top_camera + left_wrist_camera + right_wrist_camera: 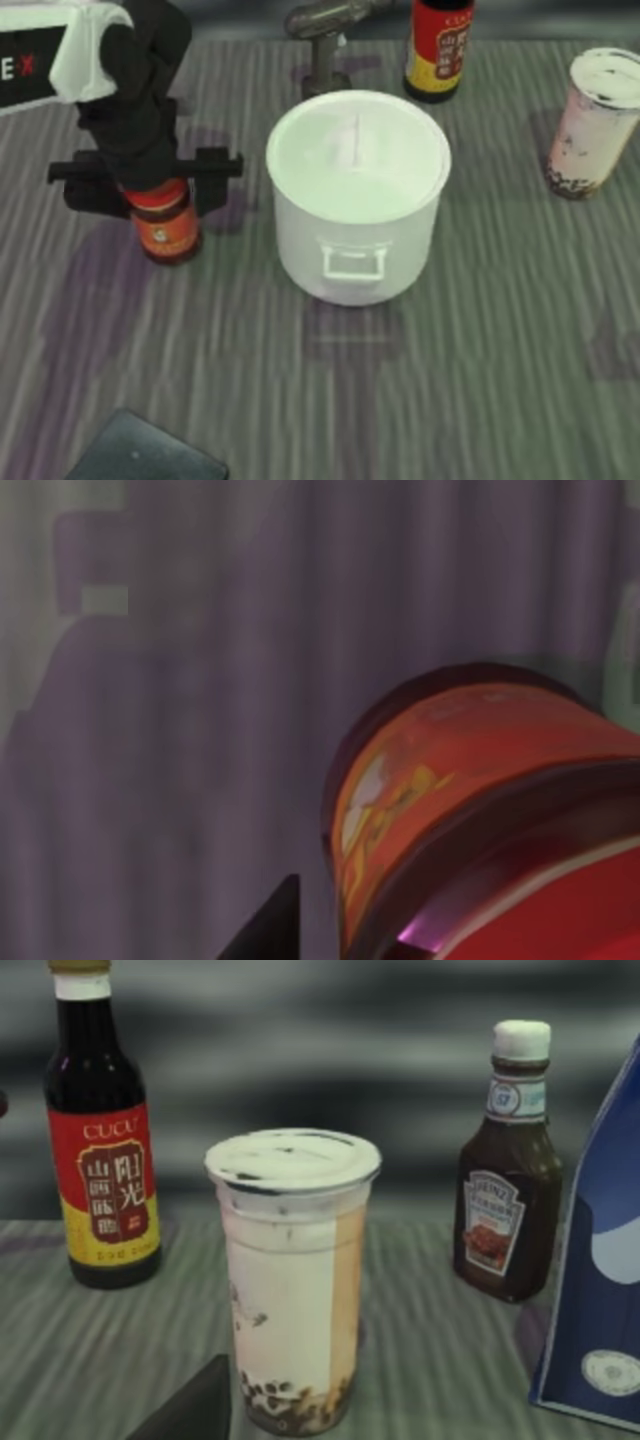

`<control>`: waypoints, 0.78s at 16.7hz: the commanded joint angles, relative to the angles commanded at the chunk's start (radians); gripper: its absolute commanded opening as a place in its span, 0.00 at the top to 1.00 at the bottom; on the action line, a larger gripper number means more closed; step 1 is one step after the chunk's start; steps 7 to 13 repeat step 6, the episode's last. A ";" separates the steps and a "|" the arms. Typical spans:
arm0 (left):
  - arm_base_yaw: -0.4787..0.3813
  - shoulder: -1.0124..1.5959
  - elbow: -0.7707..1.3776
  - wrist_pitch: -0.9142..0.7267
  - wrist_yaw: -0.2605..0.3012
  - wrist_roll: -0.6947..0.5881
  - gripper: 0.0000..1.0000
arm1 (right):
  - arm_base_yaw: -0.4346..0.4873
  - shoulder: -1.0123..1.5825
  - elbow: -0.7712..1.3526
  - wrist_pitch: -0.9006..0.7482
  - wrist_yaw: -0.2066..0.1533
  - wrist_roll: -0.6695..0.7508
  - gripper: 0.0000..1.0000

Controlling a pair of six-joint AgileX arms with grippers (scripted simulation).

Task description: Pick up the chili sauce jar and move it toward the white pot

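Observation:
The chili sauce jar (168,232), short with an orange-red label and a red lid, is at the left of the table. My left gripper (153,193) comes down over its lid and is shut on it. In the left wrist view the jar (470,780) fills the near side, with one dark fingertip (272,923) beside it and the other hidden. I cannot tell whether the jar's base touches the table. The white pot (357,190), lidded and with its handle facing front, stands just right of the jar. My right gripper (330,1435) is parked out of the top view and open; one finger (195,1410) shows.
A tall dark bottle (438,50) with a red-yellow label stands behind the pot, and a grey tool (325,40) is to its left. A whitish cup (592,125) is at the far right. A dark slab (145,455) lies at the front left. A ketchup bottle (508,1170) and a blue carton (600,1260) stand beyond the cup.

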 joint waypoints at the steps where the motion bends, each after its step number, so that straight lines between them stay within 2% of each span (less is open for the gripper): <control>1: 0.000 0.000 0.000 0.000 0.000 0.000 0.00 | 0.000 0.000 0.000 0.000 0.000 0.000 0.00; 13: 0.000 0.000 0.000 0.000 0.000 0.000 0.00 | 0.000 0.000 0.000 0.000 0.000 0.000 0.00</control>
